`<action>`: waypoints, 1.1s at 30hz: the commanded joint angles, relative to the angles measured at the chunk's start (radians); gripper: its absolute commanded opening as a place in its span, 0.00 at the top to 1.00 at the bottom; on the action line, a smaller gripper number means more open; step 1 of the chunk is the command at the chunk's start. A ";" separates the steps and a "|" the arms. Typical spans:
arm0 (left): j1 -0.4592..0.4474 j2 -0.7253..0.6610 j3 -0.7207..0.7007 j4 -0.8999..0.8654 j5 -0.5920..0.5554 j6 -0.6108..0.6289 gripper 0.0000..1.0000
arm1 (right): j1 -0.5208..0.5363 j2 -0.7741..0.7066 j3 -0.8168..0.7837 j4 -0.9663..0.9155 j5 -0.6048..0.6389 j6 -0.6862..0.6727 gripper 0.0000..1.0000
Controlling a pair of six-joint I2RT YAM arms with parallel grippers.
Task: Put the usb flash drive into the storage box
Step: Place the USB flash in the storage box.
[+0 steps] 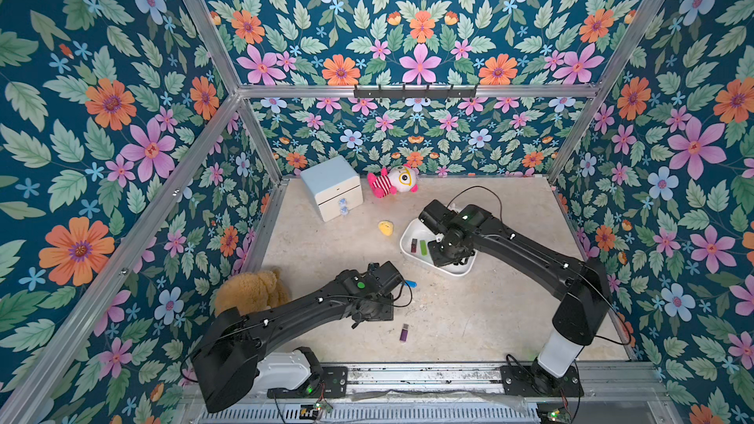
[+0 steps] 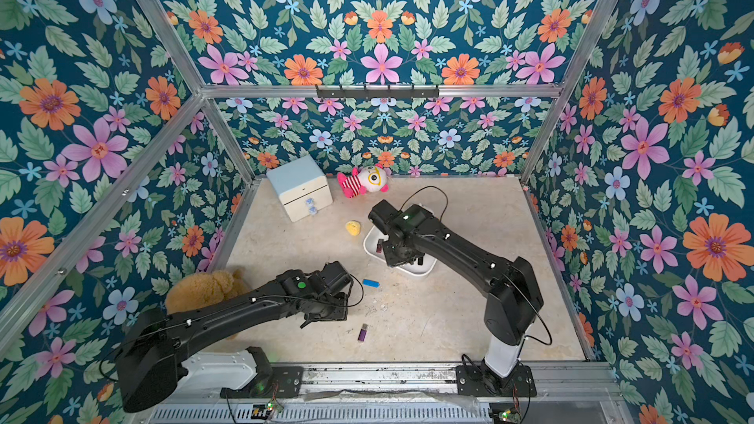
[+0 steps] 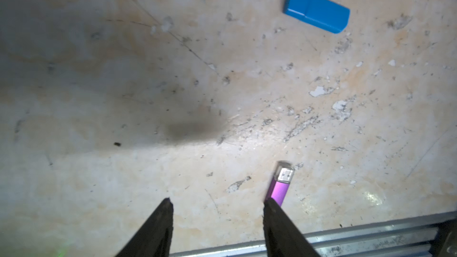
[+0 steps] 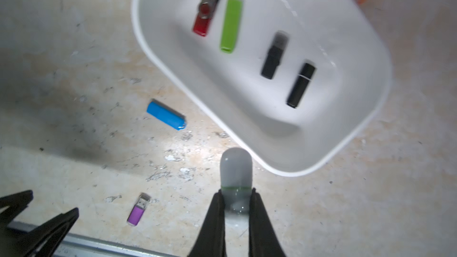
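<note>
The right gripper [image 4: 236,194] is clenched on a pale, half-clear usb flash drive [image 4: 236,166] with a thin green line around it. Its fingers [image 4: 215,218] press the two flat sides of the rear half, and the rounded front end sticks out free. In the right wrist view this end shows just at the rim of the storage box [image 4: 272,124]. The drive is not yet inside, and whether it already hangs over the opening cannot be told for sure.

Such a drive is probably very light and stiff, with a smooth plastic shell that can slip or turn between the fingers. The long flat sides, near the middle, look like the best place to hold it. It does not seem fragile, so a short drop into the shallow box should do no harm.

There are seven drives in all:
- One is in the right gripper.
- Four lie in the box, apart from each other: a red and silver drive [image 4: 204,13], a green drive [image 4: 231,24] and two black drives [image 4: 273,56] [image 4: 300,85].
- Two lie on the worktop [image 3: 123,95]: a blue drive [image 4: 165,116] near the box and a purple drive [image 4: 137,210] closer to the front rail.

There is one box.

The left gripper [image 3: 218,201] is released and grasps nothing. It hangs over the worktop, with the purple drive just beside one finger.
</note>
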 commanded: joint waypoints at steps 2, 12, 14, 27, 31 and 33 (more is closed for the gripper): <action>-0.033 0.086 0.038 0.066 0.024 0.017 0.38 | -0.051 -0.113 -0.063 -0.044 0.043 0.023 1.00; -0.069 0.184 0.068 0.084 0.103 0.048 0.38 | -0.104 -0.238 -0.205 -0.043 0.047 0.047 1.00; -0.083 0.201 0.071 0.086 0.110 0.048 0.38 | -0.109 -0.251 -0.224 -0.035 0.042 0.054 1.00; -0.142 0.251 0.070 0.090 0.123 0.015 0.43 | -0.125 -0.264 -0.257 -0.020 0.034 0.054 1.00; -0.148 0.272 0.066 0.083 0.117 0.013 0.45 | -0.127 -0.263 -0.253 -0.018 0.030 0.052 1.00; -0.151 0.278 0.072 0.078 0.115 0.012 0.46 | -0.129 -0.261 -0.251 -0.019 0.029 0.051 1.00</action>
